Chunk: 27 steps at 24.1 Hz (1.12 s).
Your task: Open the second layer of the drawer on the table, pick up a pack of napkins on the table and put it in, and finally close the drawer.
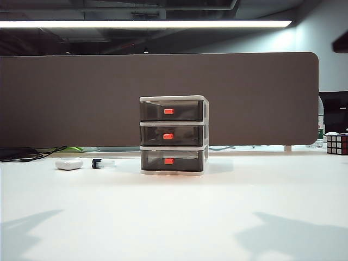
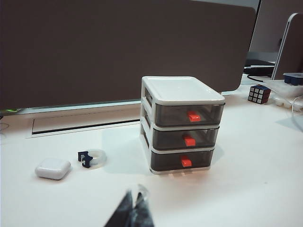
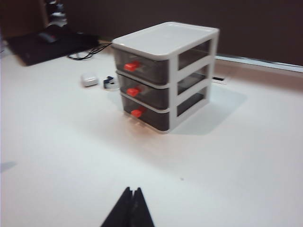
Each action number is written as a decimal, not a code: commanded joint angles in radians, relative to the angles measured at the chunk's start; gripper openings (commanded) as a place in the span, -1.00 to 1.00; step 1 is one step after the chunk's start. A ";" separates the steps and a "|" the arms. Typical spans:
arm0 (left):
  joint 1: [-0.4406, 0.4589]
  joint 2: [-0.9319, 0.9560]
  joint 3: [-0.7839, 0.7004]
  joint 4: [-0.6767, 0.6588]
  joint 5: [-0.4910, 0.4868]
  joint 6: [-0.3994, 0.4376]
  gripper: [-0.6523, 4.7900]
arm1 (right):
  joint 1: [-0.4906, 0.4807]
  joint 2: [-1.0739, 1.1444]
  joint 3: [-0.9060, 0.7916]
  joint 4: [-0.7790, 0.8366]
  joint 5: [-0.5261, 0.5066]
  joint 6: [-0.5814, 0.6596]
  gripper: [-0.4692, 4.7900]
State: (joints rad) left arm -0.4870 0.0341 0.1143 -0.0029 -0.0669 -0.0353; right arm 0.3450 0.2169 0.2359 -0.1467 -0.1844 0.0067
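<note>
Smoky-grey three-drawer cabinet (image 1: pixel 173 135), all shut, sits mid-table toward the far edge; left gripper (image 2: pixel 135 210) and right gripper (image 3: pixel 130 210) pinched closed, empty, well short; tugging its red-orange middle handle (image 1: pixel 168 136) might drag it.

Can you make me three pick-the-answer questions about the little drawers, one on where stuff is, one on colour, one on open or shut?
1. Where is the small white case?
A. on top of the drawer cabinet
B. on the table beside the cabinet
C. inside the top drawer

2. What colour are the drawer handles?
A. red-orange
B. green
C. yellow

3. How are the three drawers of the cabinet?
A. all pushed in
B. the middle one pulled out
C. the top one pulled out

Answers:
1. B, it lies on the white table off to the cabinet's side, next to a small clear ring with a dark clip.
2. A, each front carries a red-orange tab.
3. A, all three fronts sit level with the white frame, and both the left gripper and the right gripper are shut, back from the cabinet.
</note>
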 commanded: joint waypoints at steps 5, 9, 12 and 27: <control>0.002 -0.032 -0.006 -0.051 0.020 0.002 -0.78 | 0.000 -0.215 -0.090 -0.114 0.144 0.060 -0.84; 0.002 -0.032 -0.040 -0.008 0.000 0.044 -0.78 | 0.000 -0.217 -0.130 -0.099 0.164 0.076 -0.84; 0.002 -0.032 -0.109 0.103 0.019 0.028 -0.78 | 0.000 -0.217 -0.186 -0.006 0.137 0.103 -0.84; 0.296 -0.032 -0.108 0.048 0.135 0.087 -0.78 | -0.253 -0.217 -0.235 0.047 0.018 0.033 -0.84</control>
State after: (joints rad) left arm -0.2268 0.0021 0.0010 0.0399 0.0277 0.0540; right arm 0.1204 0.0017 0.0071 -0.1215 -0.1387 0.0479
